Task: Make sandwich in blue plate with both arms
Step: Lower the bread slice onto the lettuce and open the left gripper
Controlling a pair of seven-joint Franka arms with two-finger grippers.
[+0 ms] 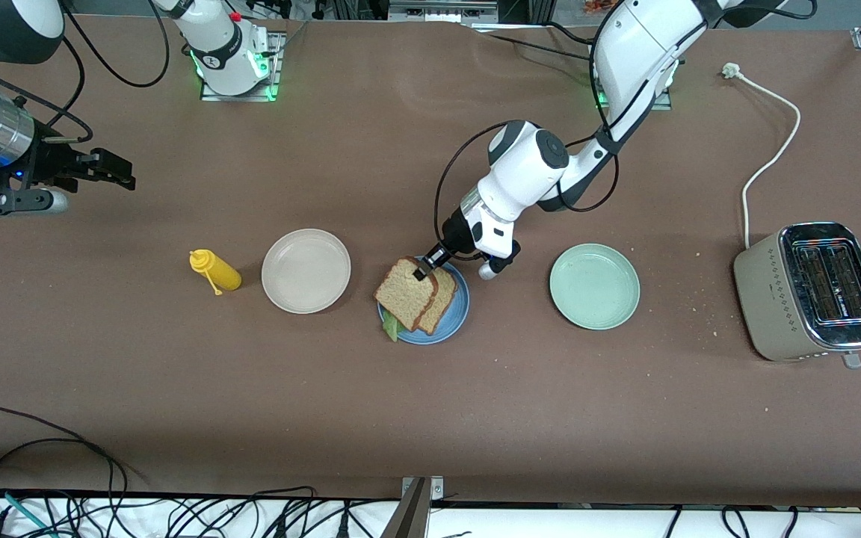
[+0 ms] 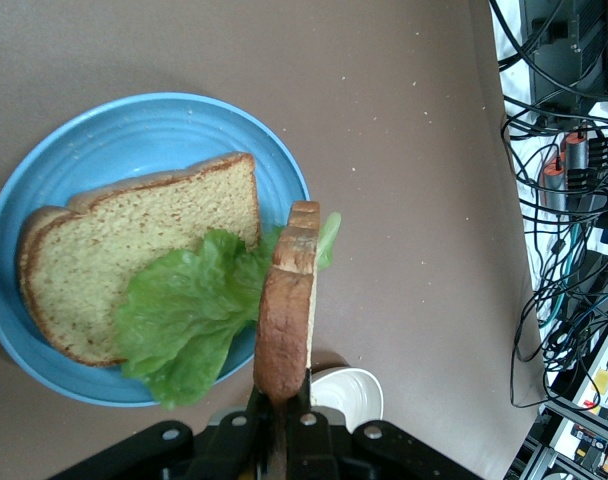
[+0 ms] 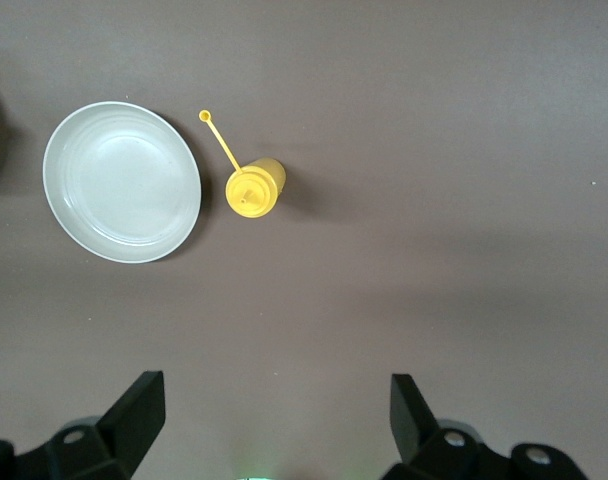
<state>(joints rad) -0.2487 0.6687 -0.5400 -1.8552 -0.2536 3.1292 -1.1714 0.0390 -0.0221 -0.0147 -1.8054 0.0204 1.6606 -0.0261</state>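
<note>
Carefully does it: your left gripper (image 2: 280, 405) is clamped on the crust of the top toast slice (image 2: 287, 310), held on edge over the blue plate (image 2: 134, 130), where a bottom slice (image 2: 134, 255) carries soft lettuce (image 2: 189, 315). Light, crumbly bread wants an edge grip. Your right gripper (image 3: 274, 415) waits, jaws apart, above the bare table near the empty beige plate (image 3: 121, 182).
</note>
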